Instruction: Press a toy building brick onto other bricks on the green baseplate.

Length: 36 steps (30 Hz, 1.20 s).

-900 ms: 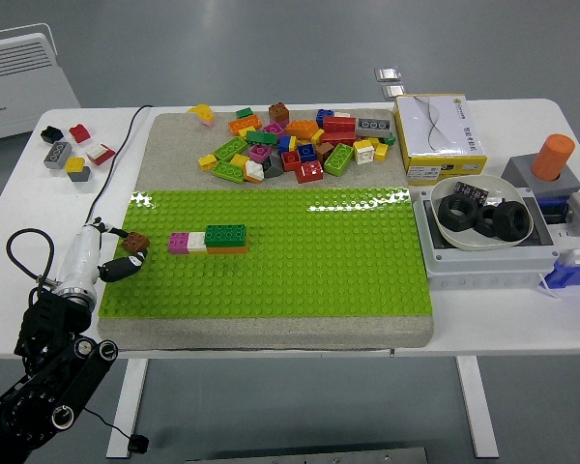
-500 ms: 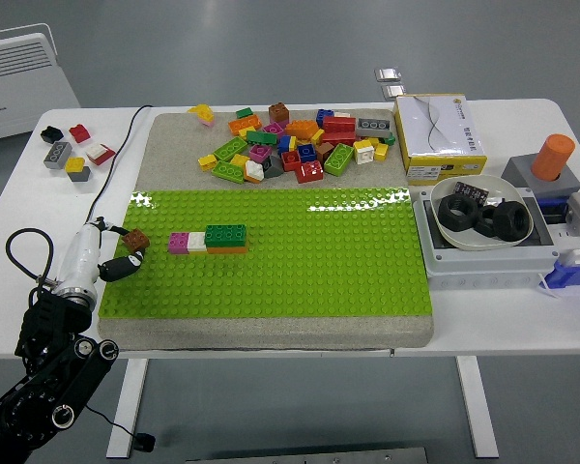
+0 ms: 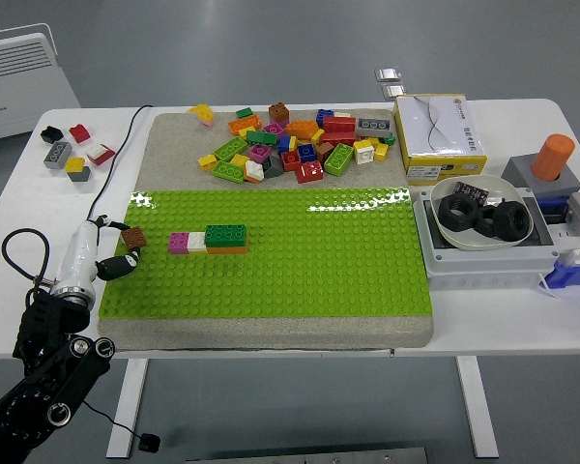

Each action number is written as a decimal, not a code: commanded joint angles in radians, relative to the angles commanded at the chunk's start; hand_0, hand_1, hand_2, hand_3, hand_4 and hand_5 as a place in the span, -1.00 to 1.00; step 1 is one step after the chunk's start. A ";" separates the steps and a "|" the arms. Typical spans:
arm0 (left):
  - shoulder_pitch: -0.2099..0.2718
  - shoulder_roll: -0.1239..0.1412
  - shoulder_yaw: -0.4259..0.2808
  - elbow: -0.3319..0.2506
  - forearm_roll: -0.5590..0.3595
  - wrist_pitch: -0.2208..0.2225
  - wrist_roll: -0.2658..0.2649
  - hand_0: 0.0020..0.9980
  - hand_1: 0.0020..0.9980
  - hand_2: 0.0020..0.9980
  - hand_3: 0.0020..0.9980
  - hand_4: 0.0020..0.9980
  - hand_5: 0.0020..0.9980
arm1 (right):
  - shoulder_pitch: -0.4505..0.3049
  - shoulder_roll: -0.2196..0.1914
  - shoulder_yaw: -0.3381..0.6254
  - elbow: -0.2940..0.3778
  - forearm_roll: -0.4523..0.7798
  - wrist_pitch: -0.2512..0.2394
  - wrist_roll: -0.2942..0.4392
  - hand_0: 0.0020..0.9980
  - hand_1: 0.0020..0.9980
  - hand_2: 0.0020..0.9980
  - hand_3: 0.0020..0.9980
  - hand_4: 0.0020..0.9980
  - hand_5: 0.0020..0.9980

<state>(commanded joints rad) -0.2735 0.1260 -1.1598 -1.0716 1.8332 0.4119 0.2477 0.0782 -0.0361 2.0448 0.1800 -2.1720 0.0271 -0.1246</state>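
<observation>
The green baseplate (image 3: 280, 251) lies on a grey mat in the middle of the table. On its left part stands a short row of bricks (image 3: 209, 240): magenta, white, and a green brick stacked on an orange one. My left hand (image 3: 116, 249) reaches in from the lower left, at the plate's left edge. Its fingers are shut on a small brown brick (image 3: 133, 237), held just above the plate and left of the row. My right hand is out of view.
A heap of loose coloured bricks (image 3: 295, 145) lies on the mat behind the plate. Several bricks (image 3: 72, 150) sit at the far left. A yellow-white box (image 3: 438, 137), a grey tray with a bowl of black rings (image 3: 483, 220) and an orange-topped block (image 3: 551, 164) stand on the right.
My left hand with the brown brick has drifted slightly up and to the left. The bricks on the plate have not moved.
</observation>
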 joint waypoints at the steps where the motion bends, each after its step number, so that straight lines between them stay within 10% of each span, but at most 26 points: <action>1: 0.000 0.002 0.000 -0.001 -0.006 -0.002 -0.004 0.81 0.84 0.81 -0.15 0.33 -1.00 | 0.000 0.000 0.000 0.000 0.000 0.000 0.000 0.03 0.39 0.42 0.52 0.58 0.67; 21: -0.030 0.088 0.098 -0.178 -0.135 -0.122 0.036 0.84 0.89 0.88 -0.11 0.35 -1.00 | 0.000 -0.005 -0.008 0.000 0.003 -0.001 -0.001 0.03 0.39 0.42 0.52 0.58 0.66; 36: -0.074 0.069 0.172 -0.116 -0.149 -0.136 0.045 0.85 0.89 0.89 -0.10 0.35 -1.00 | 0.004 -0.005 -0.005 0.000 0.000 -0.001 0.000 0.03 0.39 0.42 0.52 0.58 0.66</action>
<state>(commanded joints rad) -0.3477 0.1949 -0.9873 -1.1874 1.6840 0.2756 0.2923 0.0822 -0.0412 2.0395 0.1800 -2.1717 0.0266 -0.1245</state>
